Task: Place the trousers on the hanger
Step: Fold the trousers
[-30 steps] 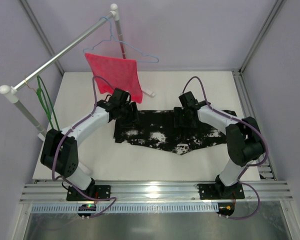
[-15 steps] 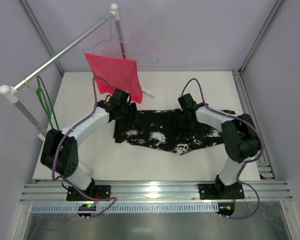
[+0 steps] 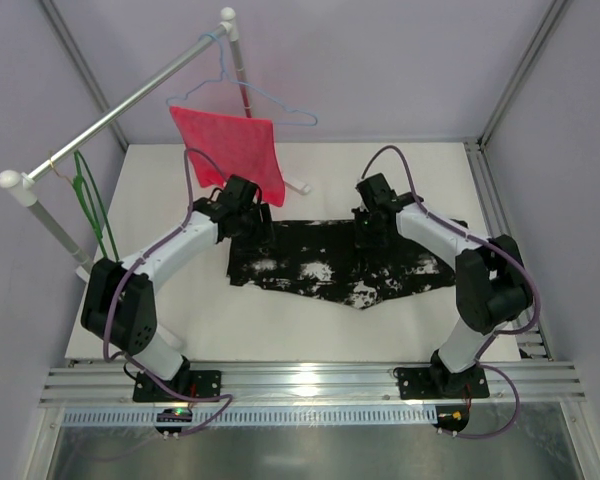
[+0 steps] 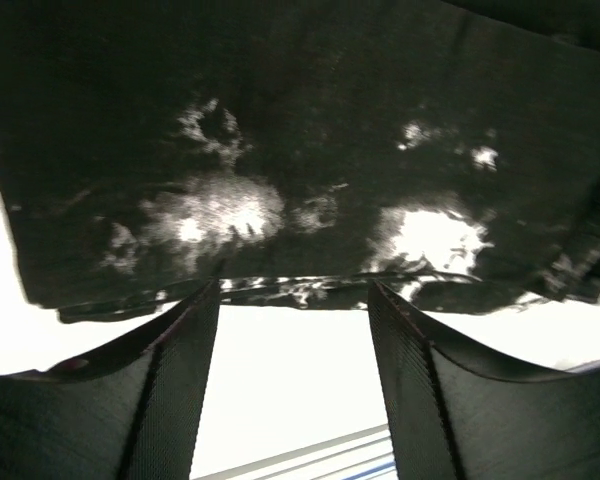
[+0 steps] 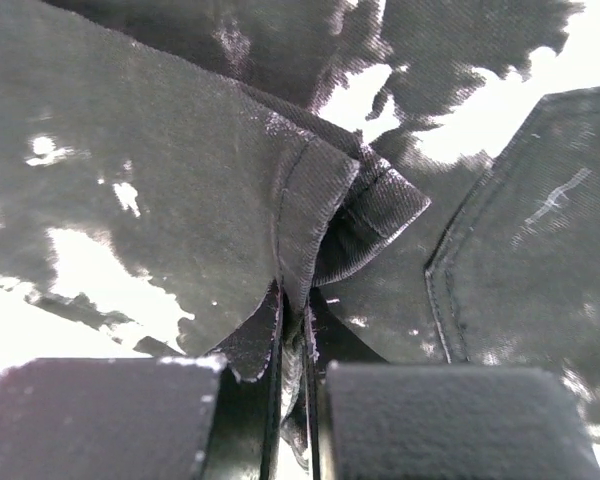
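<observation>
The trousers (image 3: pixel 330 268), black with white splotches, lie spread flat across the white table (image 3: pixel 280 330). My right gripper (image 3: pixel 371 236) is at their middle, shut on a raised fold of the trousers (image 5: pixel 160 180); the cloth is pinched between the right gripper's (image 5: pixel 295 310) two fingers. My left gripper (image 3: pixel 252 234) stands open at the far left edge of the trousers (image 4: pixel 280 150), its fingertips (image 4: pixel 208 300) just at the hem with bare table between them. The green hanger (image 3: pixel 90 205) hangs from the rail at the left, apart from both grippers.
A white rail (image 3: pixel 130 100) on two posts crosses the back left corner. A pale blue wire hanger (image 3: pixel 270 105) on it carries a red mesh cloth (image 3: pixel 235 145) that hangs just behind my left gripper. Metal frame posts stand at the table's corners.
My right gripper has closed on a fold of the trousers and shifted slightly toward the far edge. The left arm has barely moved and stays open.
</observation>
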Controlling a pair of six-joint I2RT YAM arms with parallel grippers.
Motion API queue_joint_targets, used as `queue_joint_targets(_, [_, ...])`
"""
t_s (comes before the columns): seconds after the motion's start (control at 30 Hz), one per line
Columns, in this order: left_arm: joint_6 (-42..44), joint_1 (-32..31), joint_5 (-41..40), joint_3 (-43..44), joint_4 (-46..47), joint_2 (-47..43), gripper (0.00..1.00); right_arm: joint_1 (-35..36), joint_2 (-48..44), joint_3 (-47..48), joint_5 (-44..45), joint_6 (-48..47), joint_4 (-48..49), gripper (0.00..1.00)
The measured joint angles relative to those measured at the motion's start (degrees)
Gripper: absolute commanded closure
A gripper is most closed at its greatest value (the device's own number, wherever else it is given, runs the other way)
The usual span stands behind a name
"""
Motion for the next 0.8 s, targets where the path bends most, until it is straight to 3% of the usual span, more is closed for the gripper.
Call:
queue_joint_targets(0.13, [1.86, 0.02, -2.32, 2.45, -1.95, -0.5, 0.33, 0.13, -2.91, 4.09, 0.02, -0.48, -5.14, 0.95])
queue_joint_targets(0.27, [3.1, 0.02, -4.48, 3.8, -3.34, -2.21, 0.33, 0.11, -3.54, 8.72, -0.07, -1.33, -8.87, 0.83])
queue_joint_targets(0.5, [3.87, 0.02, -5.33, 3.98, -4.31, -2.56, 0.33, 0.11, -1.38, 8.35, -0.83, -1.4, -8.04, 0.82])
queue_joint_targets(0.8, [2.82, 2.36, -13.38, 1.38, -5.09, 4.57, 0.34, 0.04, 6.82, 6.38, -1.33, -2.12, -4.11, 0.66])
